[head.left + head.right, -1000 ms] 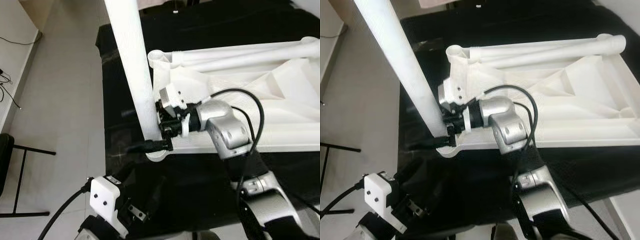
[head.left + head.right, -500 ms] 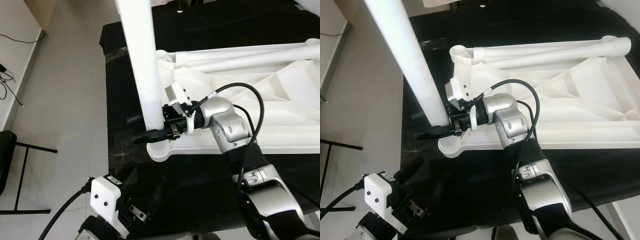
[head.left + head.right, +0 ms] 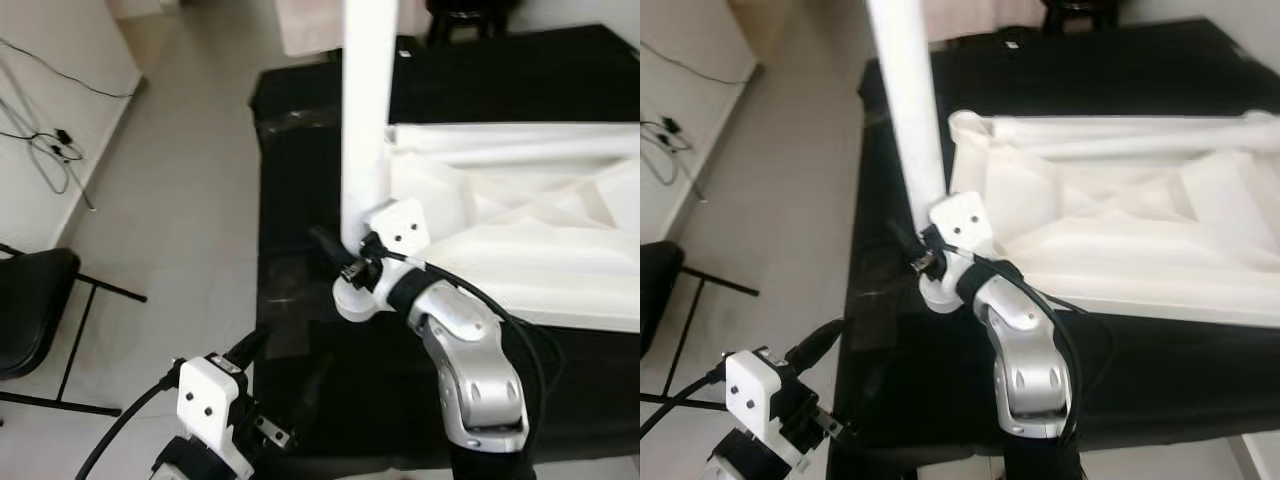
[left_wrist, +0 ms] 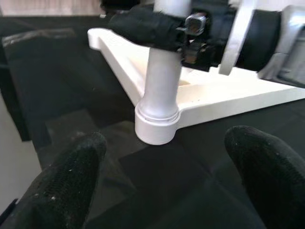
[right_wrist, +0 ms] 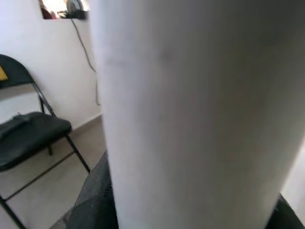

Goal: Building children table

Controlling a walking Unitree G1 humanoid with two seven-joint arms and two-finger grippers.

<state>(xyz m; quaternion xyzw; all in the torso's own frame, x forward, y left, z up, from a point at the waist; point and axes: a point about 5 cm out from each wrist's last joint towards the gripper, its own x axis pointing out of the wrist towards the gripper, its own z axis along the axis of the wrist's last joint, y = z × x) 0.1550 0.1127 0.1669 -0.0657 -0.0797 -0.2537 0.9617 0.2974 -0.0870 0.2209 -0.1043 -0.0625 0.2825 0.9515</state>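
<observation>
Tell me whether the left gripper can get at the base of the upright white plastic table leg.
Probably yes. The left gripper, open, faces the white plastic table leg in its corner socket, with only bare black cloth between; the right gripper clamps higher up.

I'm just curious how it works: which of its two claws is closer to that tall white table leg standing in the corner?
Right. The right gripper is clamped around the table leg just above its corner socket. The left gripper sits open, low and short of the leg, not touching it.
</observation>
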